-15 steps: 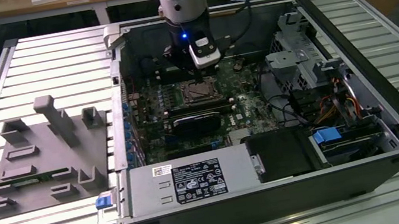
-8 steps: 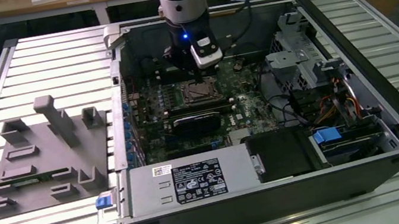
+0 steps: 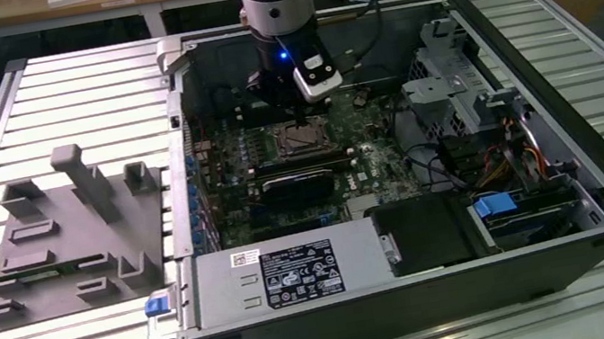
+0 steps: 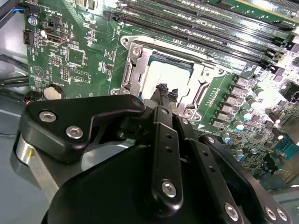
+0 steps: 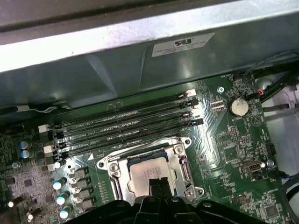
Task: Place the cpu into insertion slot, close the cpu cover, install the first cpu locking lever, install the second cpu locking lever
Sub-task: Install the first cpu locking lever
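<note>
So the flat square silvery-grey cpu (image 5: 148,171) sits level in the silver-rimmed insertion slot (image 5: 112,168) on the green circuit board (image 5: 233,154), square, so no real long axis. The thin silver cpu cover (image 4: 133,70) frames it. The black gripper (image 4: 163,91) hangs right over the chip's near edge, fingertips pinched together, gripping nothing. Long black memory slots (image 5: 126,123) run just beside the socket.
</note>
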Robot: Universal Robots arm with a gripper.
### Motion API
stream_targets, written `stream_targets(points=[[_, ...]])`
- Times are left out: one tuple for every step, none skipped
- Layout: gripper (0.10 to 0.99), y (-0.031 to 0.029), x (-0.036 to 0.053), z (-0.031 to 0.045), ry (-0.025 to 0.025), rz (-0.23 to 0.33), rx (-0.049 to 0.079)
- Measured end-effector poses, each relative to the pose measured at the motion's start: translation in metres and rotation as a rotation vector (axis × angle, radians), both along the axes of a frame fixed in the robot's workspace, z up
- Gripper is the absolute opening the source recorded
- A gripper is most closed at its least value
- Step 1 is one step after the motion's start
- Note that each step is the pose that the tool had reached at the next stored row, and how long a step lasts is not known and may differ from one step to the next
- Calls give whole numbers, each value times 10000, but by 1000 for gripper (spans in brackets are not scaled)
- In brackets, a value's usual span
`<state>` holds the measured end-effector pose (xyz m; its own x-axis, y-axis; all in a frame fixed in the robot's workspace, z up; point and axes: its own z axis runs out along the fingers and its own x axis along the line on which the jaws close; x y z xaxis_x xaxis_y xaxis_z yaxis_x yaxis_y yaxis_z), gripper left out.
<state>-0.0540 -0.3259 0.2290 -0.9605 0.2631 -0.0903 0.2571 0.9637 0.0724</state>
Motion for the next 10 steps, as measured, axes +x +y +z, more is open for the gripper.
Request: stream_targets(points=[[102,0,0,0,0,1,0],[102,0,0,0,0,1,-1],[102,0,0,0,0,1,-1],[102,0,0,1,1,2,-8],[102,0,0,1,1,1,-15],[102,0,0,4,2,2,-23],[102,0,0,12,2,2,-26],[102,0,0,25,0,1,-24],[102,0,0,42,1,1,-25],[102,0,0,60,0,1,-25]])
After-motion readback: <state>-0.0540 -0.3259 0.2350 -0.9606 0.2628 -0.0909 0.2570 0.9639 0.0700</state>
